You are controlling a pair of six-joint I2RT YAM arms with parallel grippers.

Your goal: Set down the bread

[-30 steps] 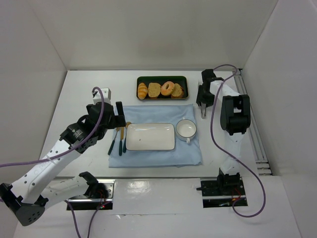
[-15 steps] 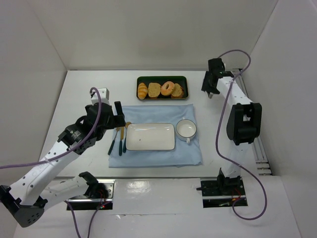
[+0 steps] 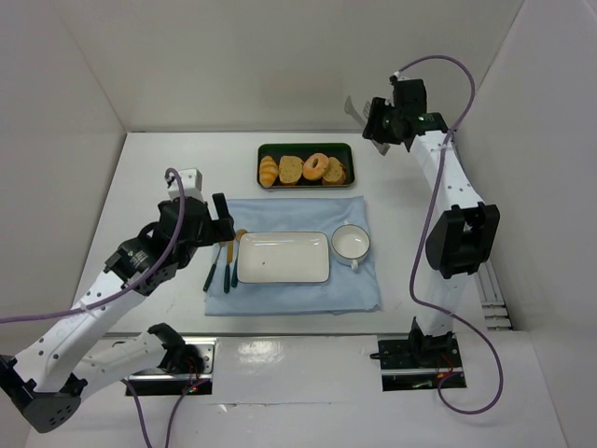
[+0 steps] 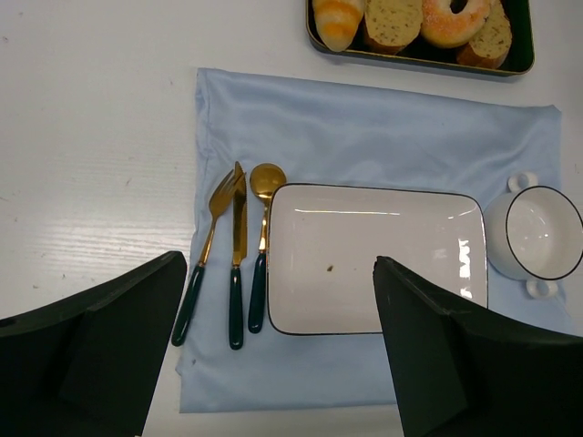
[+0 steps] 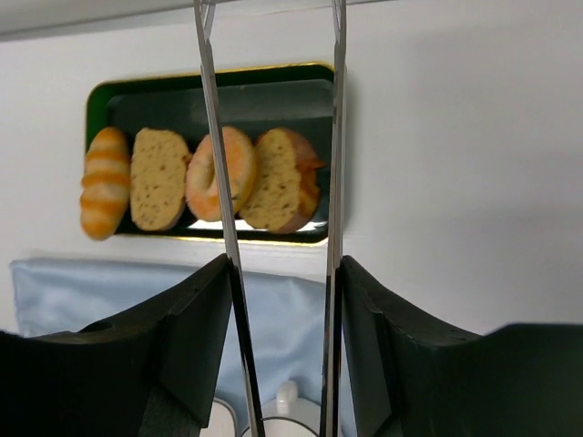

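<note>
The bread, a golden-orange ring bagel [image 3: 316,166], leans in a dark green tray [image 3: 305,148] between flat brown slices. It also shows in the left wrist view [image 4: 453,16] and the right wrist view [image 5: 223,173]. My right gripper [image 3: 378,126] is raised high at the back right, behind and right of the tray. It [image 5: 284,264] is shut on thin metal tongs [image 5: 333,137] whose two blades stand apart. My left gripper [image 3: 224,219] hovers open and empty [image 4: 278,273] over the left of the blue cloth.
A white rectangular plate [image 3: 284,258], a small white bowl [image 3: 352,242] and gold cutlery with dark handles [image 3: 224,266] lie on the blue cloth [image 3: 294,294]. A ridged yellow roll [image 3: 269,171] sits at the tray's left end. White walls enclose the table.
My right arm has risen and swung back from beside the tray's right end to high at the back wall, carrying the tongs. My left arm has shifted slightly.
</note>
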